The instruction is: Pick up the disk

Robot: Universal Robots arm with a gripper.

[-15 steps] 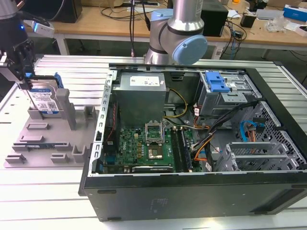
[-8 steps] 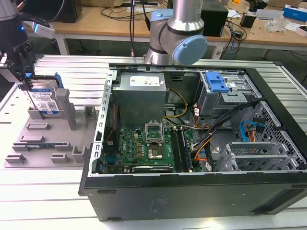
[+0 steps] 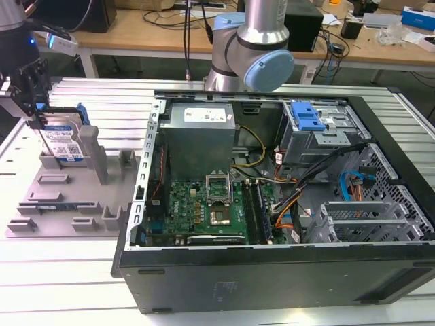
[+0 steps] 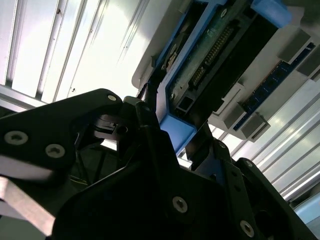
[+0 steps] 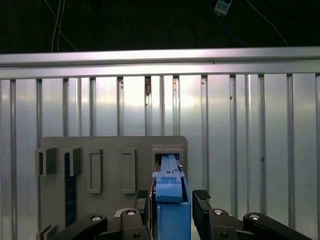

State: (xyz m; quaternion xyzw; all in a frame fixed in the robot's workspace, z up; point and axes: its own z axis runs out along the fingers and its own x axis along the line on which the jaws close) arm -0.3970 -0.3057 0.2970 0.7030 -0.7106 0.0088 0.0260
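The disk (image 3: 65, 141), silver with a white-and-blue label and blue side rails, stands on edge in a slot of the grey fixture tray (image 3: 68, 204) at the exterior view's left. My gripper (image 3: 41, 121) comes down over its upper corner. In the first wrist view the disk's blue rail (image 5: 171, 202) sits between my two fingers (image 5: 201, 199), which close against its sides. The second wrist view shows the disk's underside and connector (image 4: 215, 55) with the gripper (image 4: 175, 125) clamped on the blue rail. The lower edge of the disk is still among the tray's posts.
An open computer case (image 3: 272, 170) with motherboard, power supply and a blue drive-bay bracket (image 3: 306, 117) lies right of the tray. The arm's base (image 3: 251, 47) stands behind the case. The ribbed metal tabletop (image 5: 240, 150) extends past the tray; cluttered benches stand behind.
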